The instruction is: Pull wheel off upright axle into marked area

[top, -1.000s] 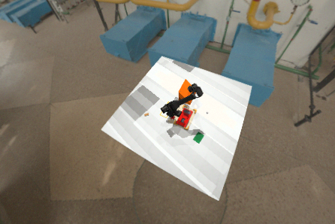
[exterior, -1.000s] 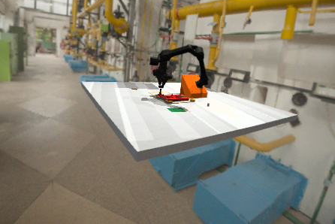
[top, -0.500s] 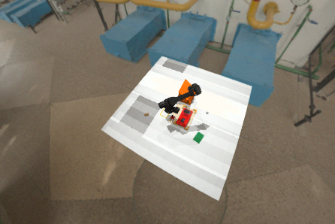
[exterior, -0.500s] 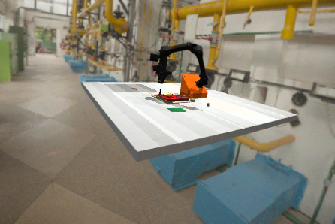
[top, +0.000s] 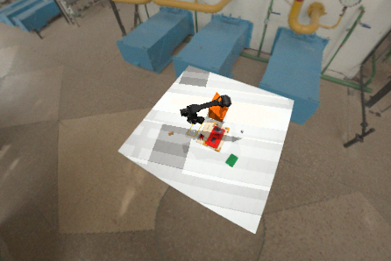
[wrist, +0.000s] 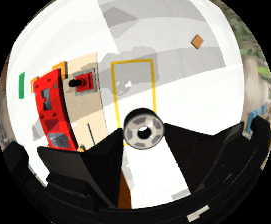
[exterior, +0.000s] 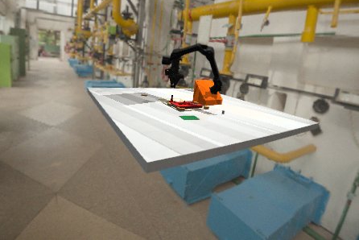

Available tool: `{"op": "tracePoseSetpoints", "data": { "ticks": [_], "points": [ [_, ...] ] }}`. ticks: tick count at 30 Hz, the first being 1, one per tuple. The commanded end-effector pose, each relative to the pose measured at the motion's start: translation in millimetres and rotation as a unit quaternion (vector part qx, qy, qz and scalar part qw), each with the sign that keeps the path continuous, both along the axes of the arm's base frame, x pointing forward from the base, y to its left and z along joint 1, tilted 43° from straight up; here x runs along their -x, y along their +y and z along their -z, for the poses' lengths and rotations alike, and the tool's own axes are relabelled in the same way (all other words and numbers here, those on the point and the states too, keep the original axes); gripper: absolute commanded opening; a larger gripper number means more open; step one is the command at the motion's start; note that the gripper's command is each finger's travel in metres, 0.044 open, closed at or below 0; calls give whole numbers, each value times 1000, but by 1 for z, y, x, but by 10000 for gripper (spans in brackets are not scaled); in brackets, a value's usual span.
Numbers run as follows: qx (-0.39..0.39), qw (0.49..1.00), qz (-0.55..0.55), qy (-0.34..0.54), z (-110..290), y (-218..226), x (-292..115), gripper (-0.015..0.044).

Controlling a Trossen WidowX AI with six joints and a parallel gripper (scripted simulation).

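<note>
Gripper [wrist: 143, 136] clamped on the wheel [wrist: 143, 128]; the yellow-outlined marked area [wrist: 133, 85] lies just ahead, below.

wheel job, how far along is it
Done: the wheel is off the axle, clamped in the gripper and held above the table. In hand: carrying it toward the yellow-outlined marked area. Left: lower it inside the outline, open the fingers, back away.

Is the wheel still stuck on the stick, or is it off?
Off. The gripper holds the wheel up over the table, away from the axle.
</note>
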State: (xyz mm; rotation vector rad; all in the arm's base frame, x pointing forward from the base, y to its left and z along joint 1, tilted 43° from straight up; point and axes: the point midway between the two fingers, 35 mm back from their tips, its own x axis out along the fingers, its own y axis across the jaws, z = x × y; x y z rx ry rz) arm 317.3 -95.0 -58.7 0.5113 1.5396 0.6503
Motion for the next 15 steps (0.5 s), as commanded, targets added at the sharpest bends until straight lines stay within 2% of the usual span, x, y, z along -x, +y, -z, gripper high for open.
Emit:
{"op": "tracePoseSetpoints", "data": {
  "ticks": [1,10,15],
  "points": [
    [1,1000,-8,-2,5,3,2,0],
    [0,1000,-8,-2,22,18,3,0],
    [1,1000,-8,-2,45,38,4,0]
  ]
}}
